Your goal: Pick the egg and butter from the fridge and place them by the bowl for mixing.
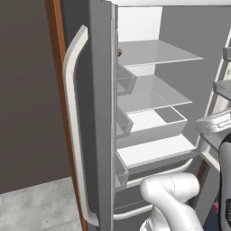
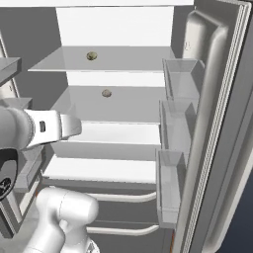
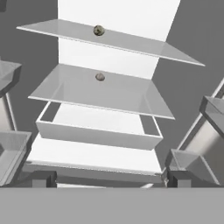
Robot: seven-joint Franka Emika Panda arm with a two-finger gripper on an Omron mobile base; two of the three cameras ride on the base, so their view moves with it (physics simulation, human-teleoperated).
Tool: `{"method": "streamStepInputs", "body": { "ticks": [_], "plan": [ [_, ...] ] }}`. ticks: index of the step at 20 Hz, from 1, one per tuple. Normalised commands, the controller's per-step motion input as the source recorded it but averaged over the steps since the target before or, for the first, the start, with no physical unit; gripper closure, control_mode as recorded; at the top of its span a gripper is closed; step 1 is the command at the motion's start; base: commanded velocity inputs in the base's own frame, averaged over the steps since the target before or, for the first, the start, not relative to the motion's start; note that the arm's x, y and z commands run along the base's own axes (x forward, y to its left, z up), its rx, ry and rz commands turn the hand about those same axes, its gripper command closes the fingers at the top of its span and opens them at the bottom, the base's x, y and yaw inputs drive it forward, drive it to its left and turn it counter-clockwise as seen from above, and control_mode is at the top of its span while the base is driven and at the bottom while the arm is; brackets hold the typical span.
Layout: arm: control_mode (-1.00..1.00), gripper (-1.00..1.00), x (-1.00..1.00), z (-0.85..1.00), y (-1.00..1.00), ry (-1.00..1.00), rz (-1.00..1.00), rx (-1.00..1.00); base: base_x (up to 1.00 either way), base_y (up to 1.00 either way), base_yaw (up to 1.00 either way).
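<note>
The fridge (image 2: pixel 217 123) is seen with both doors swung open, its white interior exposed. In the hand view, two glass shelves are stacked one above the other: on the upper shelf (image 3: pixel 131 43) a small round speckled lump (image 3: pixel 99 30) is seen near the back, and on the lower shelf (image 3: pixel 87 94) a second speckled lump (image 3: pixel 100 77) lies close to the rear wall. The same two lumps are seen in the right base view, one per shelf, well apart from each other. Below the shelves a shallow white drawer (image 3: pixel 98 135) is set, and beneath it a white ledge.

Door bins (image 2: pixel 173 126) are stacked along the inside of the right door; they look clear and nothing can be made out in them. A long curved pale handle (image 1: pixel 74 126) runs down the outside of the left door.

The fingers (image 3: pixel 107 180) are spread to their widest, one tip at each lower corner of the hand view, and nothing is held between them. They are pointed into the fridge, apart from shelves and lumps alike.

The butter cannot be made out on any shelf or in any bin. No writing or label can be read anywhere.
</note>
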Motion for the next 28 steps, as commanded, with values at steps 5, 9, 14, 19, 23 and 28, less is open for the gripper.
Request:
{"method": "streamStepInputs", "body": {
  "ticks": [5, 9, 14, 19, 23, 28],
  "plan": [
    [-1.00, -1.00, 0.17, 0.00, 0.00, 0.06, 0.00, 0.00, 0.00, 0.00, 0.00],
    [-1.00, -1.00, 0.30, 0.02, 0.00, 0.00, 0.00, 0.00, 0.00, 0.00, 0.00],
    [-1.00, -1.00, 0.23, 0.44, 0.05, -0.13, 0.01, 0.00, 0.00, 0.00, 0.00],
    [-1.00, -1.00, 0.05, 0.58, 0.11, -0.22, 0.00, 0.02, 0.00, 0.00, 0.00],
    [-1.00, -1.00, 0.00, 0.47, 0.14, -0.17, 0.00, 0.03, 0.00, 0.00, 0.00],
    [-1.00, -1.00, 0.00, 0.24, 0.24, -0.13, 0.00, 0.11, 0.00, 0.00, 0.00]
  ]
}}
